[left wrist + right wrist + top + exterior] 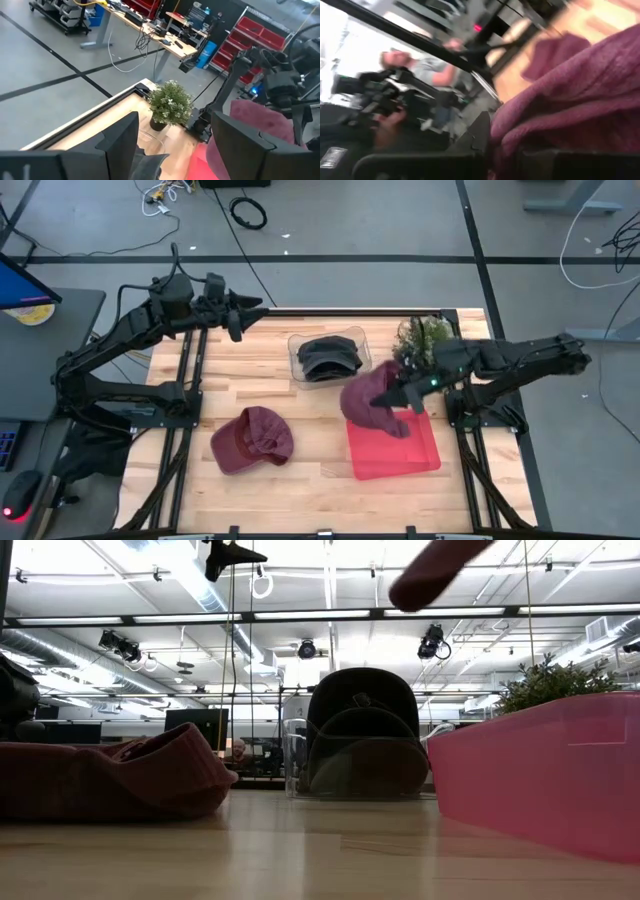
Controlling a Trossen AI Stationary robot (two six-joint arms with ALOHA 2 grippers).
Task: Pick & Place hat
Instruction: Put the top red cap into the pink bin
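My right gripper [408,394] is shut on a maroon knit hat [368,398] and hangs over the far left corner of a pink bin [420,455]. The low view shows the hat [436,568] high above the table. A second maroon hat [252,440] lies flat on the table, left of the pink bin, also in the low view [110,780]. My left gripper [236,314] is open and raised over the table's far edge, far from both hats. In its wrist view the left gripper [175,160] looks toward the held hat [260,125]. My right gripper [502,150] pinches the maroon hat by bunched knit cloth at its right side [392,390]. The fingers come from the table's right, slanting down. The hat is lifted clear and sags left of and below the fingers, over the pink bin; whether one layer or several is held, I cannot tell.
A clear bin [300,372] holding dark hats [328,358] stands at the far middle of the table, also in the low view [360,745]. A small potted plant [420,338] stands at the far right, behind my right arm. A person [420,70] shows beyond the table.
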